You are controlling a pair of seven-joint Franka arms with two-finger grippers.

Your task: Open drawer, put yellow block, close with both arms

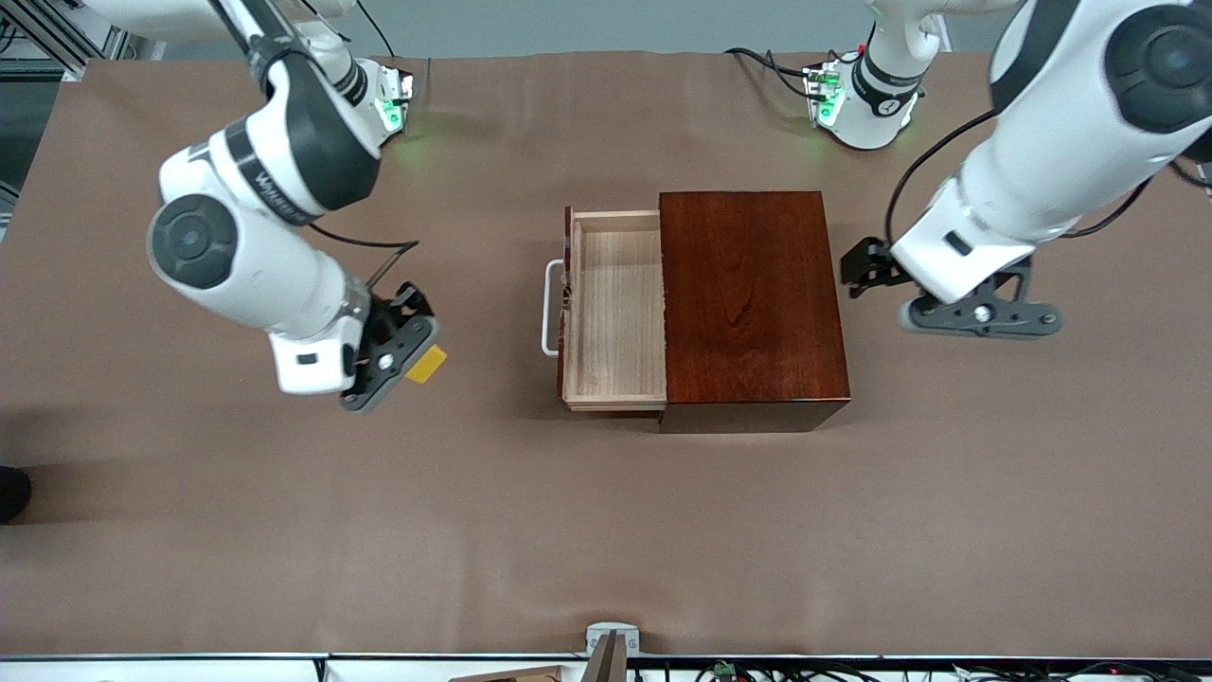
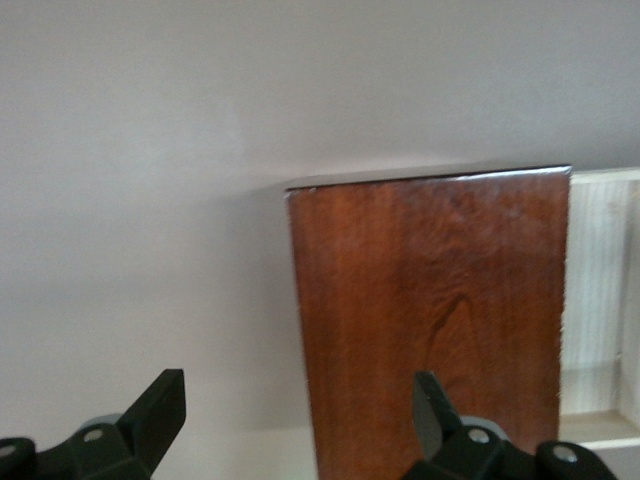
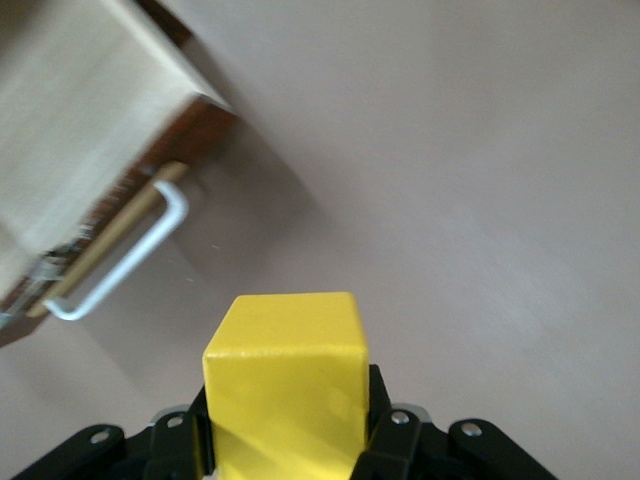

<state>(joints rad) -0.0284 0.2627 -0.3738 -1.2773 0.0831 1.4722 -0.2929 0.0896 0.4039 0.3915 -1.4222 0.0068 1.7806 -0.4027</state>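
Between the two black fingers of the right gripper [image 3: 285, 440] sits the yellow block [image 3: 287, 385], squeezed tight and lifted over the bare brown table [image 1: 284, 530], out at nine o'clock from the drawer [image 1: 615, 313]. The drawer is pulled out of its dark wooden box [image 1: 748, 303], and its tray looks empty, with the white handle [image 1: 550, 308] facing the block. The left gripper [image 2: 300, 420] waits with its fingers spread wide and holds nothing, at three o'clock from the box, high by its closed end. What could go wrong? The block might bump the handle or the tray's front wall if it travels too low. It could also tip onto the table if it is let go before it is over the tray. The box might slide when the drawer is pushed, if the left gripper is not bracing it. Counting up: one block, one drawer, one box, two arms, two grippers.
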